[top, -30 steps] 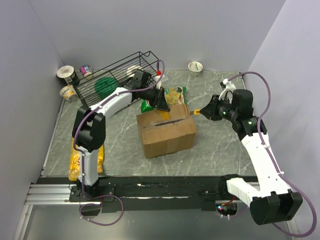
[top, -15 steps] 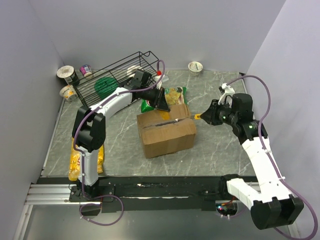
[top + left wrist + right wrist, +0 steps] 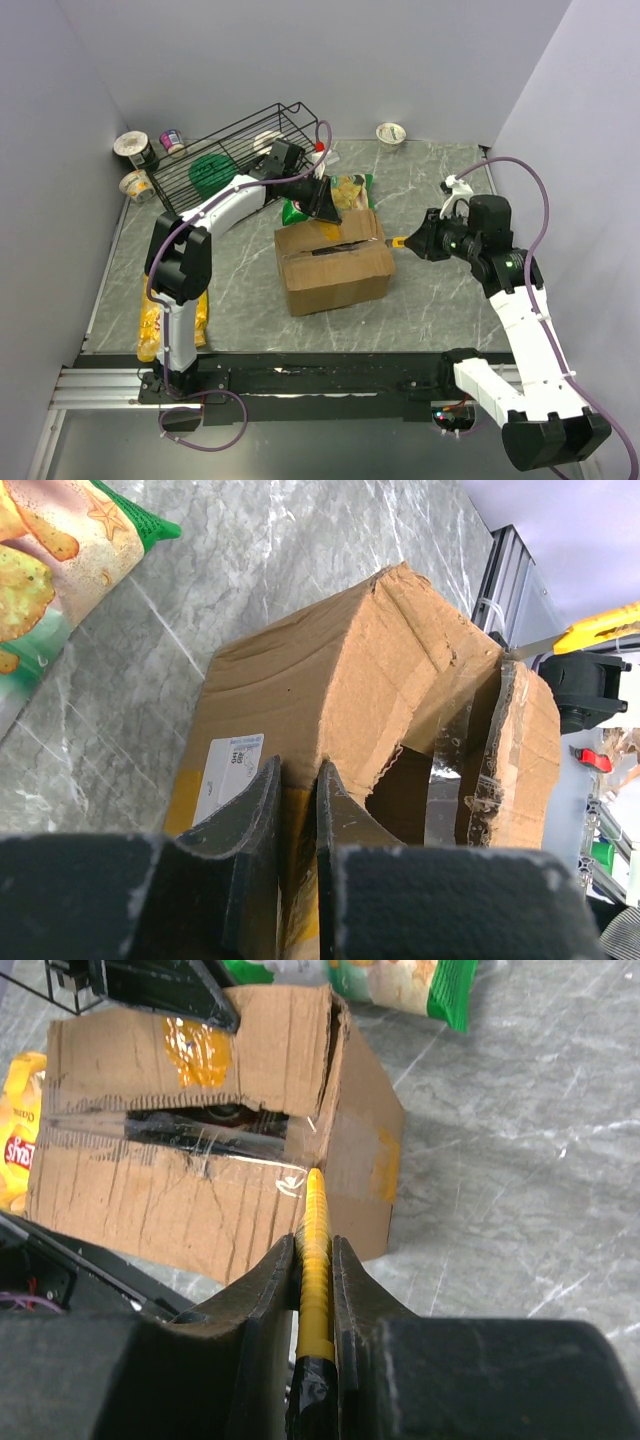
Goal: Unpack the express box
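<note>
Worktop [image 3: 440,310]: grey marble look, walls on 3 sides, rail along the near edge.

Box [image 3: 335,268] sits mid-worktop, turned slightly. It's brown corrugated and creased. The top seam is split, with torn clear tape across a dark gap. The far flap is bowed upward and carries an orange patch [image 3: 195,1040]. There's a white label [image 3: 232,770] on the far side.

Room: open worktop right of the box out to the wall, and a clear strip between the box and the rail. The far side is tight, with the green bag [image 3: 352,188] just behind the box. Basket [image 3: 245,135] is far left, close to the box's far-left corner. Yellow bag [image 3: 150,325] lies at the left edge by the left arm base.

Left gripper [image 3: 328,213] is clenched on the box's far top edge, with cardboard between the fingers. Right gripper [image 3: 313,1243] is clamped on the yellow cutter [image 3: 316,1210], whose tip is at the right end of the seam.

3 cups [image 3: 133,147] are in the far-left corner and 1 more is at the far wall.

Hidden or unclear:
- The box interior is too dark to tell what's in it.
- The left gripper covers part of the green bag.
- The yellow bag is partly behind the arm.
</note>
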Controlling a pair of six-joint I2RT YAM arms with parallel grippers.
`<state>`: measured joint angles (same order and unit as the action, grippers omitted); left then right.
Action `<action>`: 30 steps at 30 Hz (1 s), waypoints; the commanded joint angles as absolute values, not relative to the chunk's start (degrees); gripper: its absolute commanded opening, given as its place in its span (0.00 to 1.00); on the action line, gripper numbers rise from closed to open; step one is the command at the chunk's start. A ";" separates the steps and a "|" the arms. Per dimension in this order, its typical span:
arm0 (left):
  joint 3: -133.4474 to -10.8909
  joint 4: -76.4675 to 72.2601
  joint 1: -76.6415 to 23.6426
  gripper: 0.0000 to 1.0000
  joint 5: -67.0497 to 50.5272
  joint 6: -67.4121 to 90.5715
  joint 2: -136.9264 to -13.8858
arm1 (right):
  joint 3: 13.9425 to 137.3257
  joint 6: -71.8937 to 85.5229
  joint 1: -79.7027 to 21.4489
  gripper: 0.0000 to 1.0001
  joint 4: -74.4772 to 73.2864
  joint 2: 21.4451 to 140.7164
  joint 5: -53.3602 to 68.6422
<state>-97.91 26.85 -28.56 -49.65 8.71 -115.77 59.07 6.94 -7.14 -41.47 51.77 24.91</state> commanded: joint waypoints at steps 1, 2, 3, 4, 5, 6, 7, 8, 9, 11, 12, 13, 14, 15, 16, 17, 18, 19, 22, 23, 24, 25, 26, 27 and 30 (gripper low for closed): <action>-99.75 26.19 -26.90 0.01 -41.48 8.70 -116.10 | 60.38 4.58 -7.38 0.00 -54.40 49.75 26.46; -99.84 26.19 -26.81 0.01 -41.57 8.79 -116.28 | 59.95 4.14 -7.30 0.00 -54.58 49.75 25.93; -99.93 26.19 -26.72 0.01 -41.66 8.70 -116.28 | 59.68 3.70 -7.12 0.00 -54.93 49.49 25.75; -99.93 26.19 -26.72 0.01 -41.57 8.70 -116.37 | 59.59 3.00 -6.60 0.00 -55.28 49.48 25.75; -99.93 26.19 -26.63 0.01 -41.49 8.79 -116.28 | 59.59 2.64 -6.33 0.00 -55.54 49.40 25.75; -100.02 26.28 -26.54 0.01 -41.57 8.70 -116.28 | 59.68 2.55 -6.15 0.00 -55.98 49.48 25.93; -100.02 26.19 -26.46 0.01 -41.75 8.70 -116.28 | 59.76 1.59 -5.80 0.00 -56.16 49.40 26.36; -99.93 26.19 -26.46 0.01 -42.01 8.61 -116.37 | 59.85 1.15 -5.10 0.00 -56.25 49.39 27.15; -99.93 26.28 -26.37 0.01 -41.92 8.61 -116.28 | 60.03 0.79 -4.66 0.00 -56.51 49.74 27.94; -100.02 26.19 -26.28 0.01 -41.75 8.53 -116.37 | 61.25 0.53 -3.87 0.00 -58.18 50.36 28.82; -100.11 26.19 -26.11 0.01 -41.57 8.53 -116.28 | 61.78 0.44 -3.61 0.00 -58.97 50.88 30.13; -100.19 26.19 -26.10 0.01 -41.57 8.53 -116.19 | 62.31 -1.39 -3.43 0.00 -60.89 51.06 30.76; -100.28 26.19 -26.02 0.01 -41.57 8.61 -116.19 | 63.53 -1.84 -3.08 0.00 -62.04 51.15 31.11; -100.28 26.19 -25.93 0.01 -41.57 8.44 -116.19 | 64.24 -2.19 -2.90 0.00 -63.18 51.15 31.72; -100.28 26.19 -25.84 0.01 -41.40 8.52 -116.10 | 65.03 -2.46 -2.64 0.00 -64.06 51.07 32.42; -100.20 26.28 -25.84 0.01 -41.48 8.53 -116.02 | 66.95 -2.72 -2.64 0.00 -66.25 51.06 33.21; -100.20 26.37 -25.75 0.01 -41.48 8.35 -116.02 | 67.76 -2.81 -2.64 0.00 -67.14 51.33 33.74; -100.11 26.28 -25.75 0.01 -41.40 8.26 -115.93 | 68.37 -2.64 -2.55 0.00 -67.84 51.50 34.01; -100.11 26.37 -25.75 0.01 -41.75 8.09 -115.75 | 70.22 -2.46 -2.46 0.00 -69.69 51.33 34.02; -100.11 26.45 -25.75 0.01 -42.27 8.00 -115.75 | 70.49 -2.37 -2.37 0.00 -69.96 50.98 33.32; -100.19 26.46 -25.75 0.01 -42.97 7.82 -115.75 | 70.66 -2.29 -2.29 0.00 -69.87 50.80 32.70; -100.46 26.54 -25.84 0.01 -43.33 7.56 -115.75 | 70.84 -2.46 -2.11 0.00 -69.61 50.45 31.83; -100.55 26.54 -25.93 0.01 -44.55 7.47 -115.58 | 71.10 -2.72 -1.94 0.00 -69.35 50.45 31.47; -100.55 26.37 -26.10 0.01 -45.34 7.38 -115.58 | 71.28 -2.99 -1.76 0.00 -68.30 50.36 31.03; -101.42 26.37 -26.98 0.14 -48.94 6.16 -114.96 | 72.51 -2.99 -0.36 0.00 -63.66 50.80 29.36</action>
